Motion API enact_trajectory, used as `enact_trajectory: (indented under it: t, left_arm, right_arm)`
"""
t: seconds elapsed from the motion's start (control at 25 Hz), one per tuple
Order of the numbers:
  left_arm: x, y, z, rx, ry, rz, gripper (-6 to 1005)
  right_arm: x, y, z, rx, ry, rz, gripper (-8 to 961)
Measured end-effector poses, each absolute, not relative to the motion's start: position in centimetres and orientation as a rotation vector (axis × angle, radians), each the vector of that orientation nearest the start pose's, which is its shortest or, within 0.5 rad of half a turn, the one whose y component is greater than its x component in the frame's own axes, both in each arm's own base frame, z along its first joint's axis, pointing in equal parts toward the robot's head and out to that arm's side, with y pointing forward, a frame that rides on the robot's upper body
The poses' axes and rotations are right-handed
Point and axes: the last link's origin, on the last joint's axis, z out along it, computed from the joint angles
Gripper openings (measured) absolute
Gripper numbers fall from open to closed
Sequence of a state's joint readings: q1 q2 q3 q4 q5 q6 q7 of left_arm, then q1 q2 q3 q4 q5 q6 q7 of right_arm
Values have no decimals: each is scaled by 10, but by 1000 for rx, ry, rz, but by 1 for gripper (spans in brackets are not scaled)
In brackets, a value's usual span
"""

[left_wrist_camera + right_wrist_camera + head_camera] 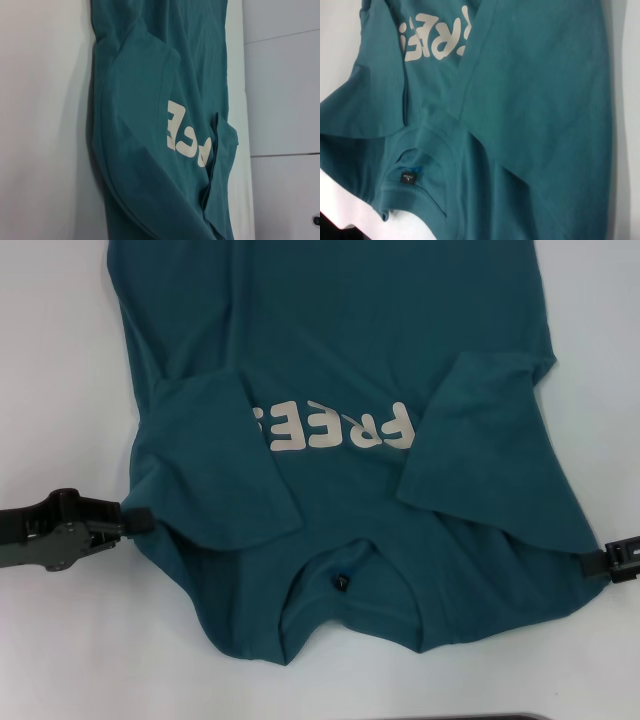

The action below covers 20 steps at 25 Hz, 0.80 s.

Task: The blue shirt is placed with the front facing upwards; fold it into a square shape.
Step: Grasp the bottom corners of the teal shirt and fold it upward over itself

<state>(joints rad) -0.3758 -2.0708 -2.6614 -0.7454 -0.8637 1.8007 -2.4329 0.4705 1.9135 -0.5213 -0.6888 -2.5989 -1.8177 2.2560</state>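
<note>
Shirt hem and lower body run out of the head view at the far edge, so the full length of the blue shirt [350, 360] cannot be confirmed. It lies front up on the white table [60, 370], collar toward the robot, spread across the middle of the work surface. Both short sleeves are folded inward over the chest: the left sleeve [225, 465] covers the end of the off-white block lettering [340, 428], the right sleeve [480, 455] lies at its start, so only part of the word reads. The print is creased and partly illegible.

Fabric is soft knit cotton, dark teal-blue, with shallow wrinkles near the shoulders and a ribbed round collar [345, 570]. A small dark label [341, 581] sits inside the neck opening; its text is too small to make out.

The left gripper [140, 521], black, is at the shirt's left shoulder edge, its tip touching the cloth; it is clamped on the cloth. The right gripper [610, 562] is mostly cut off by the frame edge at the right shoulder edge; whether it is apart or clamped cannot be told. Neither wrist view shows its own fingers.
</note>
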Motion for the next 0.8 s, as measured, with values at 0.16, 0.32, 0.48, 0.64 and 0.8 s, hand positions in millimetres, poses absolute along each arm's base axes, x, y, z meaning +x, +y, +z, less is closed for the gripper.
enact_trajectory:
  t: [0.16, 0.32, 0.48, 0.64, 0.8]
  left_arm:
    - [-321, 255, 24, 2056, 2212, 660, 17]
    - [-321, 255, 24, 2055, 2213, 660, 17]
    - [-321, 255, 24, 2055, 2215, 661, 17]
    - [-321, 255, 24, 2056, 2215, 661, 17]
    - [-321, 256, 24, 2057, 2215, 661, 17]
  right_arm:
    - [355, 259, 63, -2345, 2069, 20, 911]
    - [356, 259, 63, -2330, 2079, 10, 910]
    - [354, 260, 60, -2337, 2077, 16, 910]
    - [348, 263, 52, -2364, 2074, 27, 910]
    - [342, 266, 47, -2386, 2069, 40, 909]
